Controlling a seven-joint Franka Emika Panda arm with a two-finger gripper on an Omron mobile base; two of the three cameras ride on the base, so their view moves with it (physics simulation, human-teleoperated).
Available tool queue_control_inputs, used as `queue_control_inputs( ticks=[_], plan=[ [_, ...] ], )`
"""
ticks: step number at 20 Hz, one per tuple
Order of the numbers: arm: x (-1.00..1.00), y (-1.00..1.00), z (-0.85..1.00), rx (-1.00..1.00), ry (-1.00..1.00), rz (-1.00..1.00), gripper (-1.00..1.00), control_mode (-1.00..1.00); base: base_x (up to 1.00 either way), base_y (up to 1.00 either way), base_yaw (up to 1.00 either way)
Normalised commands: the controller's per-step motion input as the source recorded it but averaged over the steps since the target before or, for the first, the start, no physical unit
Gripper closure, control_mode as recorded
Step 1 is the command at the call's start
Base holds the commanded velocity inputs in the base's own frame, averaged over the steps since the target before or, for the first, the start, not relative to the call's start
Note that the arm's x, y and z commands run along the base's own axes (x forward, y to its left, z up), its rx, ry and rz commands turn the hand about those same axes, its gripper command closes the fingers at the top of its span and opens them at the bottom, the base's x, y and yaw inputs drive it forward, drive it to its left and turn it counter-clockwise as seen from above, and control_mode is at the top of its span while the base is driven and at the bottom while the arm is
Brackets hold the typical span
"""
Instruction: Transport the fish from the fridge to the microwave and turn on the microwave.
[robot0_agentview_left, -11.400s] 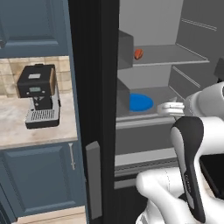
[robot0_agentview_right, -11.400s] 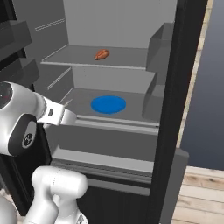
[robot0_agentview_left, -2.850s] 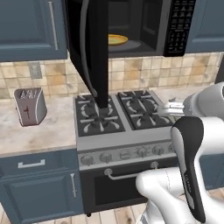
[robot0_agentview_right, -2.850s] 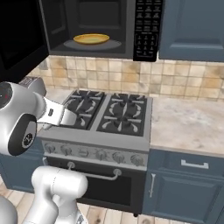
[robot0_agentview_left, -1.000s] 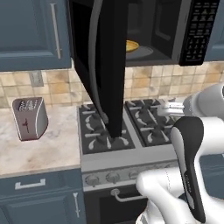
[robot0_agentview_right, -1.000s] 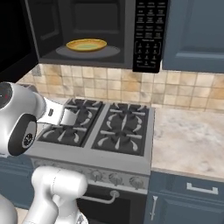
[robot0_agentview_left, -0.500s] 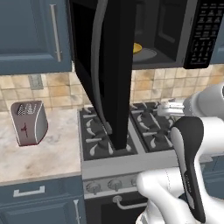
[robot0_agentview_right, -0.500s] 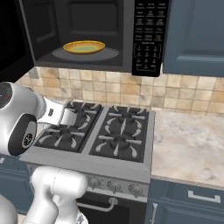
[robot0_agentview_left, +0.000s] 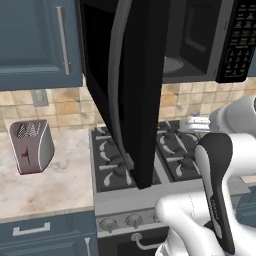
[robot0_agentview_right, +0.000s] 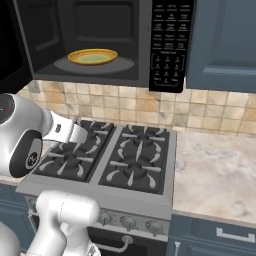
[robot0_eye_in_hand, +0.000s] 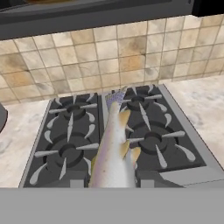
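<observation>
**One fish in hand, microwave open above the stove**

One clear risk: the fish (robot0_eye_in_hand: 114, 148) sticks out long past the gripper (robot0_eye_in_hand: 114, 183), so on the lift its far end could clip the lower lip of the microwave (robot0_agentview_right: 100, 40) opening or the yellow plate (robot0_agentview_right: 93, 56) already sitting on the round tray. Held near one end only, it could also pivot or slide out if bumped, and would land on the stove (robot0_agentview_right: 107, 162) grates below.

Second risk: the microwave door (robot0_agentview_left: 132, 85) hangs wide open, swung out over the left burners. From the left base view it stands between that camera and the cavity, and the arm's elbow may pass near it on the way up. The door also has to be shut before the keypad (robot0_agentview_right: 170, 42) does anything, I judge.

Hand: fingers show on either side of the fish in the hand view, and the fish rises straight from between them, so I read the gripper as pinched on it, not spread. It hovers over the middle of the stove, well below the cavity, touching nothing else. The fridge is behind us now.
</observation>
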Motion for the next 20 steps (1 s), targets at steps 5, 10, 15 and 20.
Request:
queue_control_inputs(
  ticks=[5,10,15,20],
  plan=[
    [0.0,0.0,0.0,0.0,0.0,0.0,1.0,1.0,0.42,0.18,0.0],
    [0.0,0.0,0.0,0.0,0.0,0.0,1.0,1.0,0.21,0.17,0.01],
    [0.0,0.0,0.0,0.0,0.0,0.0,1.0,1.0,0.09,0.1,0.02],
    [0.0,0.0,0.0,0.0,0.0,0.0,1.0,1.0,0.01,0.01,0.01]
  ],
)
